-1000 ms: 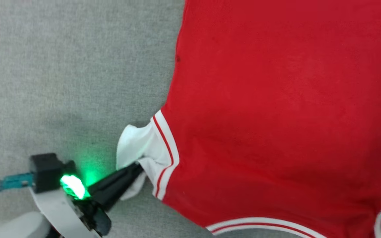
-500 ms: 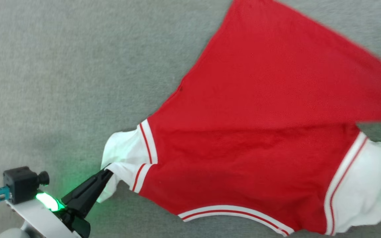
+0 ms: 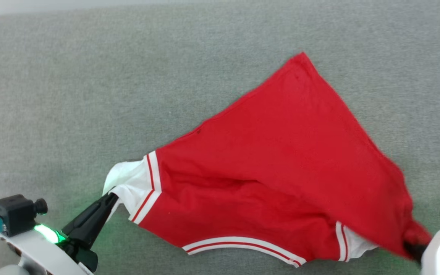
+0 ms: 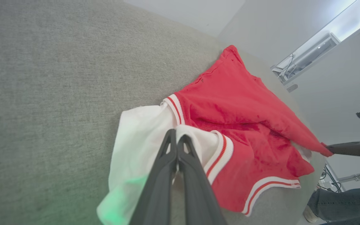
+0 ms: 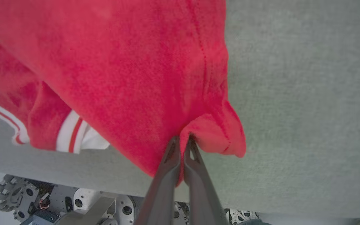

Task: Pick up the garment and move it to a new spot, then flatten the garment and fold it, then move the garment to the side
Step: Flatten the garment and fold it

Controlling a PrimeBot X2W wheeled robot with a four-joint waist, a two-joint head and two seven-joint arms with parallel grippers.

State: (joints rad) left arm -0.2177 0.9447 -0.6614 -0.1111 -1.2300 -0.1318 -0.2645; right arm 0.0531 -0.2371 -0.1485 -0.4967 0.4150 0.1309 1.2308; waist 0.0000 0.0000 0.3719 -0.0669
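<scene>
Garment (image 3: 281,160) less flat than before, left claw (image 3: 111,197), right claw (image 5: 182,139) — both gripping it

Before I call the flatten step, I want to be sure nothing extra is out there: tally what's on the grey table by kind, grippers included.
garment: 1 (red jersey, white sleeves)
grippers: 2 (left gripper shut on a white sleeve, right gripper shut on the red fabric)
total: 3
</scene>
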